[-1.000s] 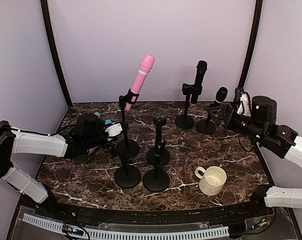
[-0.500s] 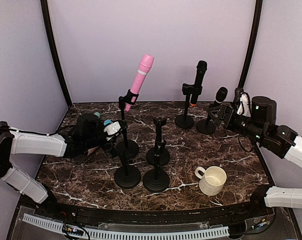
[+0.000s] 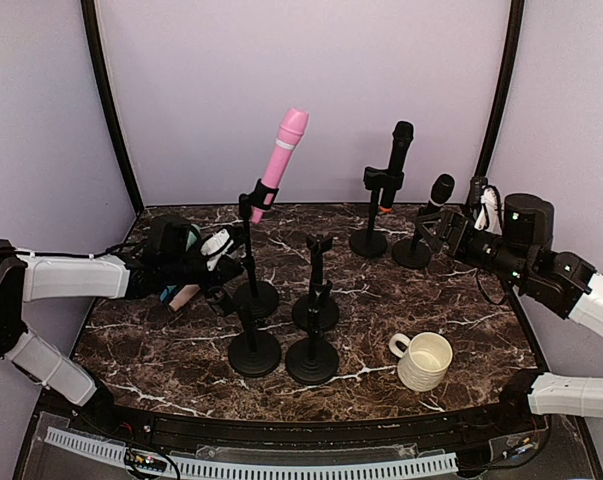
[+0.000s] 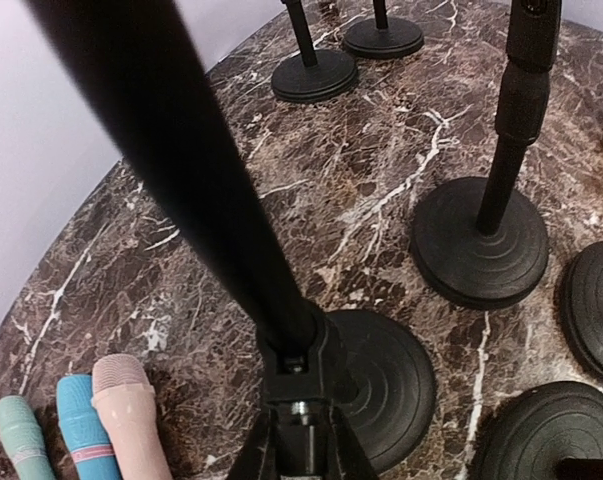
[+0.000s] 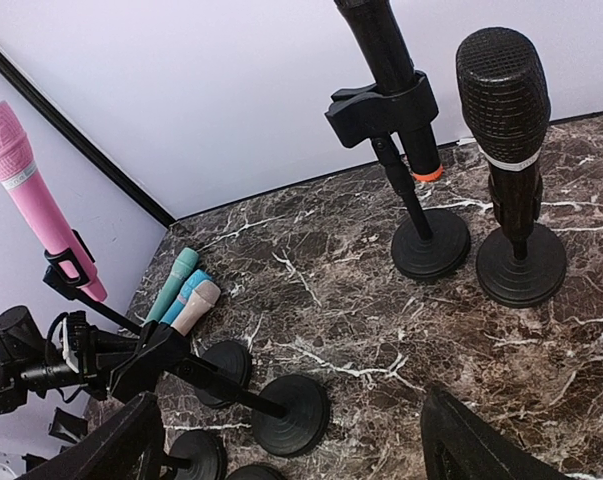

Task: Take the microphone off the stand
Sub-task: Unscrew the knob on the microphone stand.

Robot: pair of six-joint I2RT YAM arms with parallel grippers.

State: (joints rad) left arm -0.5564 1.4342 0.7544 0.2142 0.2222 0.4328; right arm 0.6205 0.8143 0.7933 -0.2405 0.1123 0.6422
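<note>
Dark marble table [image 3: 381,300] bearing microphone stands [image 3: 255,353], lilac walls [image 3: 311,80] behind.

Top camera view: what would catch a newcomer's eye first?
The pink microphone, clipped at a tilt in a black stand left of centre, stands out most. At the back right a tall black microphone and a shorter black microphone sit in stands; a cream mug stands front right.

Six microphones [image 3: 281,160], six stands [image 3: 312,360] and one mug [image 3: 423,360] are on view.
</note>
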